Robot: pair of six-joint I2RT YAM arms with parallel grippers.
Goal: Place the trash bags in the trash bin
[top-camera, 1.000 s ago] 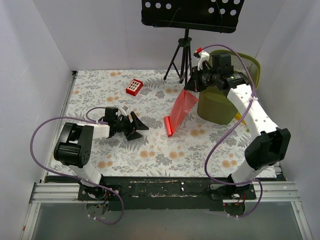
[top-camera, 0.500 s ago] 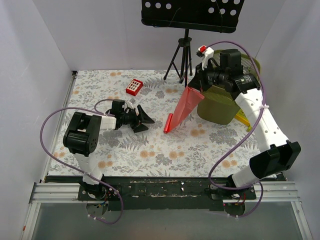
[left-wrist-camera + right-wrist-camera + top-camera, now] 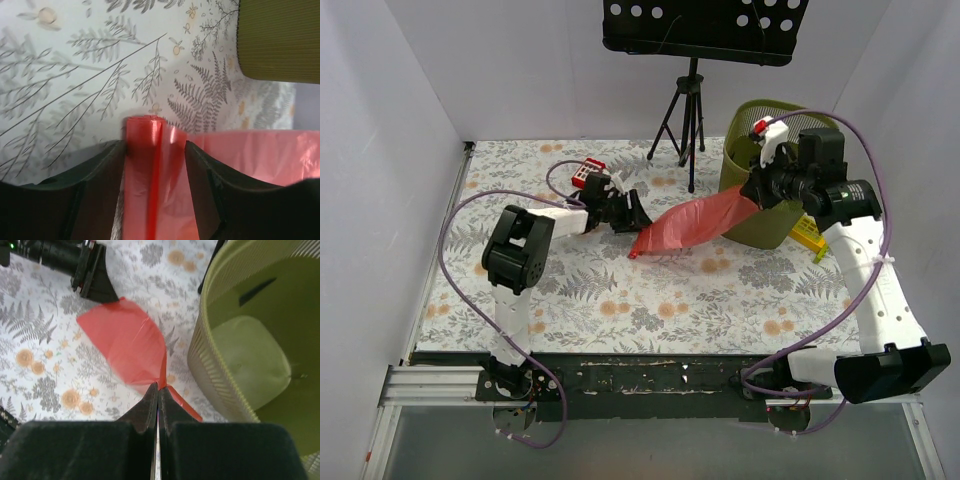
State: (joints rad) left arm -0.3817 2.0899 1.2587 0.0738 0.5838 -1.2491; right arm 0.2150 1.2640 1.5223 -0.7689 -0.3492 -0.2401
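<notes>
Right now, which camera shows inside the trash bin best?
Right wrist: it looks down into the trash bin to its floor. Top external shows rim and outer wall; left wrist only a corner of wall.

A small red box lies on floral cloth near a tripod.

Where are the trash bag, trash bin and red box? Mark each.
trash bag [image 3: 685, 225], top view, middle of the film.
trash bin [image 3: 765, 226], top view, lower front wall.
red box [image 3: 584, 173], top view, its top face.
</notes>
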